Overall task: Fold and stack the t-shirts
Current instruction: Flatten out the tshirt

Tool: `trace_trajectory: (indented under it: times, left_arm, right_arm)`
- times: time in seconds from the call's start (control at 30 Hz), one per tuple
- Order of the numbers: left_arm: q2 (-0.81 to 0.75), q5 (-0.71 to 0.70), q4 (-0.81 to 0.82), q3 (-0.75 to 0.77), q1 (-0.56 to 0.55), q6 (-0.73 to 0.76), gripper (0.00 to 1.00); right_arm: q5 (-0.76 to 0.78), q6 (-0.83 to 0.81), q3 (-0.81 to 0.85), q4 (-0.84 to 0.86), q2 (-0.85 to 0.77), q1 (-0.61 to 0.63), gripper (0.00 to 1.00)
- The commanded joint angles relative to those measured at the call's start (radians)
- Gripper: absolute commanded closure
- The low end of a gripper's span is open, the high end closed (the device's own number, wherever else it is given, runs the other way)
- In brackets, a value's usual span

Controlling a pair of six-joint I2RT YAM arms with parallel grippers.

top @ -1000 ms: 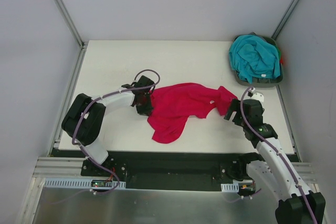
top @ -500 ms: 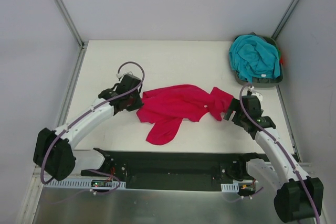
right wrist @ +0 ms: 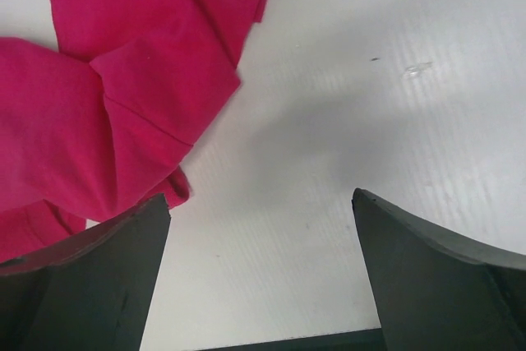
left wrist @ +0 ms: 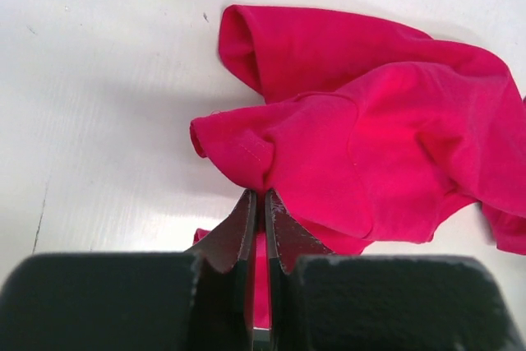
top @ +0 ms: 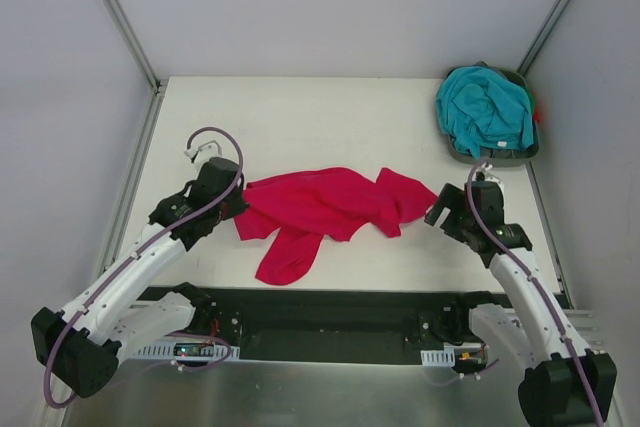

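crimson t-shirt (top: 320,209) lies crumpled mid tabletop (top: 330,117), one sleeve trailing toward the near edge. left gripper (left wrist: 258,196) pinched tight on a fold at the shirt's left edge, fingers almost meeting with cloth between. right gripper (right wrist: 261,199) spread wide, holding nothing, just beside the shirt's right end, not touching it. teal t-shirt (top: 485,107) bunched in dark tray (top: 497,158) at the far right corner, well apart from the crimson one.
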Motion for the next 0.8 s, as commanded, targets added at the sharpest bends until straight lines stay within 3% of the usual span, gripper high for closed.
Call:
trace_trajectory:
  times: [0.0, 0.23, 0.53, 0.6, 0.7, 0.77]
  left_arm:
    - [-0.008, -0.017, -0.014, 0.001, 0.003, 0.031, 1.00]
    - [0.033, 0.015, -0.016, -0.007, 0.003, 0.019, 1.00]
    - [0.095, 0.042, -0.011, 0.018, 0.003, -0.008, 1.00]
    - [0.102, 0.041, -0.011, 0.027, 0.003, -0.001, 1.00]
    - [0.099, 0.044, -0.011, 0.044, 0.003, 0.002, 1.00]
    - [0.090, 0.055, -0.011, 0.065, 0.003, 0.012, 1.00]
  right_arm:
    - [-0.186, 0.100, 0.053, 0.088, 0.121, -0.003, 0.07]
    - [-0.331, 0.258, 0.033, 0.381, 0.365, -0.003, 0.16]
    - [-0.254, 0.310, 0.050, 0.467, 0.605, 0.004, 0.44]
    - [-0.286, 0.313, 0.049, 0.518, 0.644, 0.006, 0.56]
    - [-0.299, 0.316, 0.053, 0.566, 0.649, 0.006, 0.85]
    - [-0.309, 0.298, 0.067, 0.555, 0.606, 0.006, 0.95]
